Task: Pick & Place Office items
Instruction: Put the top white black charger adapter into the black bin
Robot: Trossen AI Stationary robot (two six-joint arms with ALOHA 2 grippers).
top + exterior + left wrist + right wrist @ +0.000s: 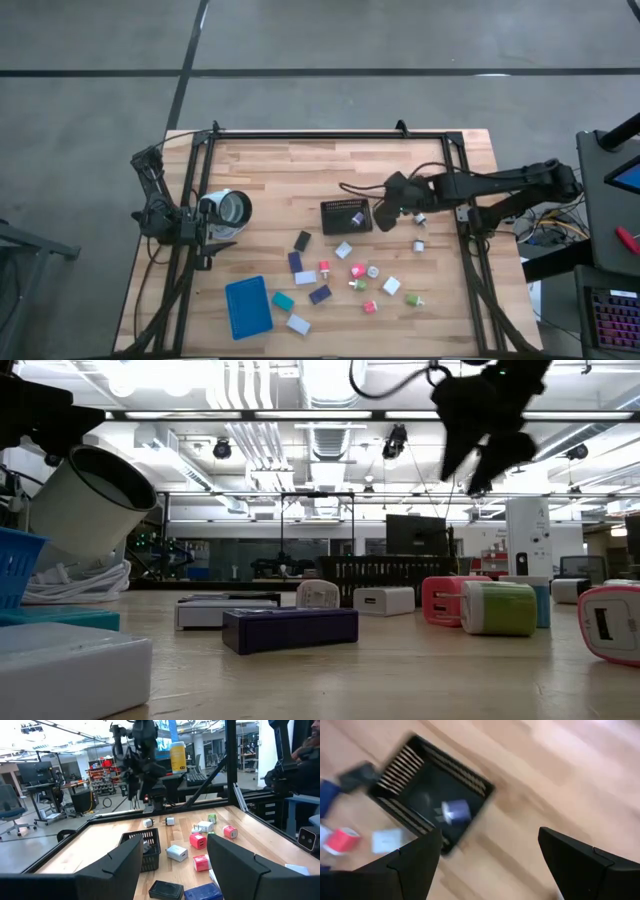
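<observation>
Right gripper, fingers spread wide and empty, hangs beside the black mesh basket holding one lilac plug-like block, apparently the sorting bin for scattered pieces; left gripper, fingers parted and empty, waits at the wooden desk edge.

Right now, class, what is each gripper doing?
Left gripper: open, empty, parked at the table's left edge.
Right gripper: open, empty, beside the black mesh basket.
</observation>
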